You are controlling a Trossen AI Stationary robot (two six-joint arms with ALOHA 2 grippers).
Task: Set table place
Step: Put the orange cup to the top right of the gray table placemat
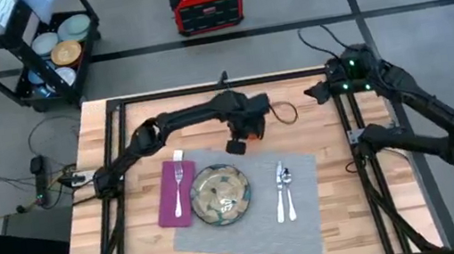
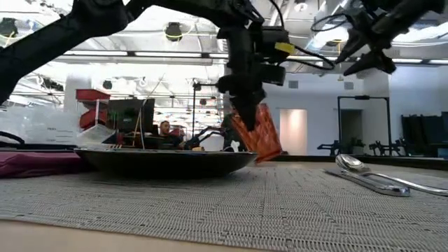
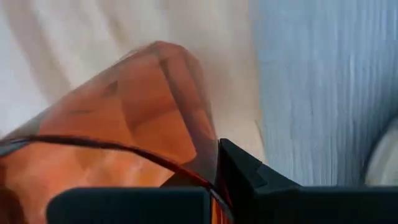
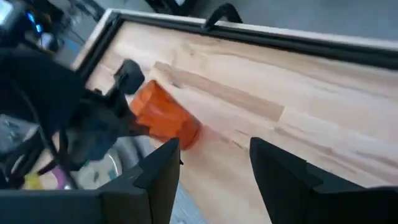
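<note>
A grey placemat point(image 1: 258, 217) lies on the wooden table point(image 1: 349, 217). On it are a round patterned plate point(image 1: 221, 194) and a knife and spoon point(image 1: 284, 192). A fork point(image 1: 179, 186) lies on a magenta napkin point(image 1: 172, 196) at the mat's left edge. My left gripper point(image 1: 243, 143) hovers over the mat's far edge, shut on a tilted orange cup point(image 4: 166, 119). In the high view the gripper hides the cup. My right gripper point(image 1: 319, 92) hangs open and empty over the table's far right corner. My left gripper holds the orange cup by its rim point(image 3: 155, 163), the wall pinched between the two fingers; one finger point(image 3: 255, 180) seems outside, the other inside the mouth. The fingers come slanting down from above. The cup point(image 2: 259, 133) is tilted, base lowest; whether the base touches the wood cannot be told.
A black rail frame point(image 1: 203, 87) edges the table. Beyond the far edge a red and black box point(image 1: 207, 2) stands on the floor, and a cart with dishes point(image 1: 54, 54) stands at the far left. Bare wood point(image 4: 298, 93) lies between the mat's far edge and the rail.
</note>
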